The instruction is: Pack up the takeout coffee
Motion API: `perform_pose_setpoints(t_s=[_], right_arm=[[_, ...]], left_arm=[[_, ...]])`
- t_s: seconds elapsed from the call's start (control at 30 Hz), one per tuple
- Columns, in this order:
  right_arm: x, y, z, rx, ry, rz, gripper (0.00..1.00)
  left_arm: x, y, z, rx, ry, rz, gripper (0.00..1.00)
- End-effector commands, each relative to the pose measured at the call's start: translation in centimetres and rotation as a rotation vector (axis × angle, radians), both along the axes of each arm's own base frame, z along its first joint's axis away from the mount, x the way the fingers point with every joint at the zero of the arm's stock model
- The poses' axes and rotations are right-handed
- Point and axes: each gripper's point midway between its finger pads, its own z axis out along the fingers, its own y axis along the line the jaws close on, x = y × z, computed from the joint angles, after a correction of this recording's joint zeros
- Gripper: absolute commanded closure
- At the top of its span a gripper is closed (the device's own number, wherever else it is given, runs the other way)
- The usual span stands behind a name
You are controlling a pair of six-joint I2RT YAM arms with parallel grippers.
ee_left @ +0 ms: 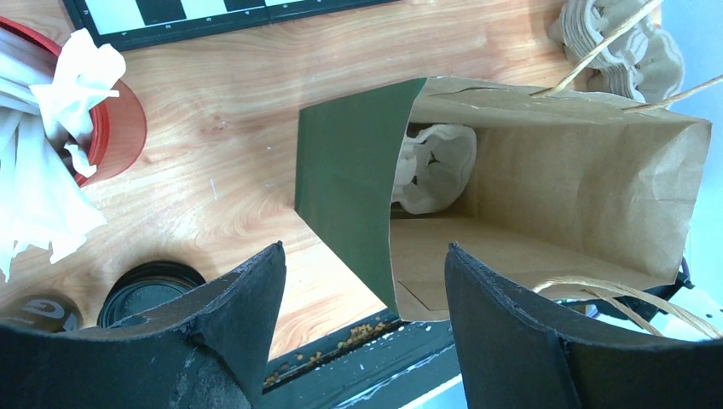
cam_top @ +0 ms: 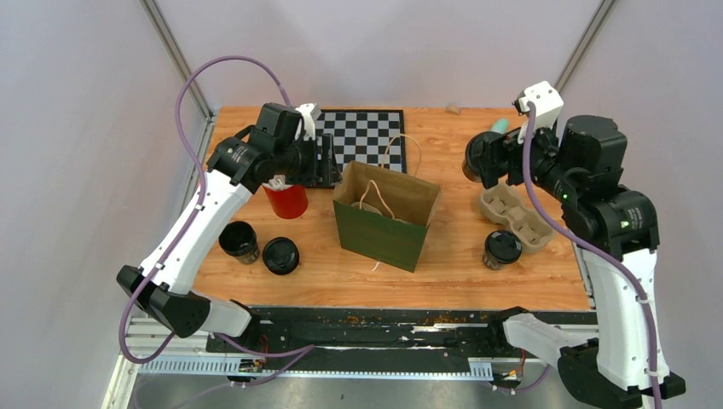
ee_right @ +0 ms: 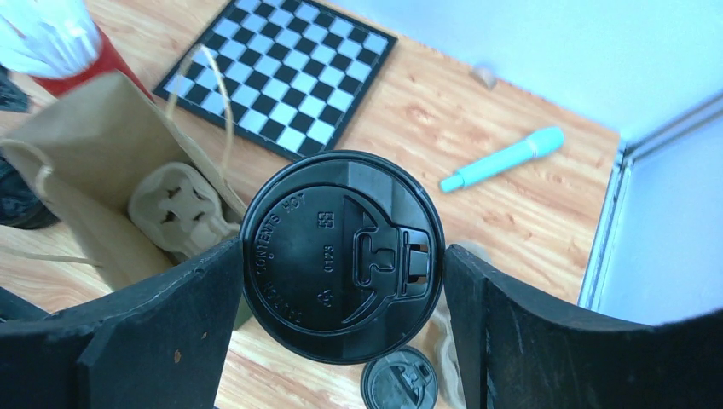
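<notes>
While the right claw (ee_right: 343,251) pinches a lidded coffee cup (ee_right: 341,204) between its fingers, left claw (ee_left: 365,249) spread, empty, paper bag (ee_left: 349,179) just beyond its fingertips (pulp carrier (ee_left: 435,166) inside).

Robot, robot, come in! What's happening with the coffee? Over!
Left gripper open at paper bag's mouth. Right gripper shut on lidded coffee cup, held above table, not yet in bag. Bag's handles lean over opening; cup carrier already inside.

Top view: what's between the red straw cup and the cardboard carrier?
An open green-and-brown paper bag stands between red straw cup and moulded cardboard carrier, per top view.
</notes>
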Motion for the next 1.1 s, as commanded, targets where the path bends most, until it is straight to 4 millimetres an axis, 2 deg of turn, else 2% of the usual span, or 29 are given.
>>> perform_pose_setpoints(t_s=[0.0,0.1,0.43,0.57,0.67,0.8,0.97,1.07], right_arm=[[-1.0,1.4,2.7,0.03,-0.009,0.045,0.23],[-1.3,3.1,4.3,0.064,-0.036,0.088,0.23],[-2.0,11.1,5.7,0.105,-0.084,0.259,0.23],[-1.9,14.3,5.0,0.12,-0.115,0.358,0.22],[-1.5,15.7,4.3,0.11,-0.141,0.406,0.21],[-0.3,16.9,3.2,0.06,-0.162,0.434,0.2],[0.0,19.1,1.6,0.032,-0.16,0.531,0.2],[0.6,19.7,0.3,0.016,-0.154,0.542,0.2]], left_arm=[[0.8,0.0,0.9,-0.006,-0.052,0.004,0.24],[0.8,-0.1,0.8,-0.009,-0.048,0.002,0.25],[0.7,0.0,0.1,0.013,-0.046,-0.016,0.26],[0.8,-0.4,0.4,-0.019,-0.04,-0.014,0.27],[0.8,-0.7,1.0,-0.052,-0.034,0.005,0.28],[1.2,-0.4,1.1,-0.067,-0.023,0.047,0.31],[2.0,0.5,0.3,-0.058,0.014,0.081,0.33],[2.1,0.0,0.4,-0.086,0.003,0.054,0.33]])
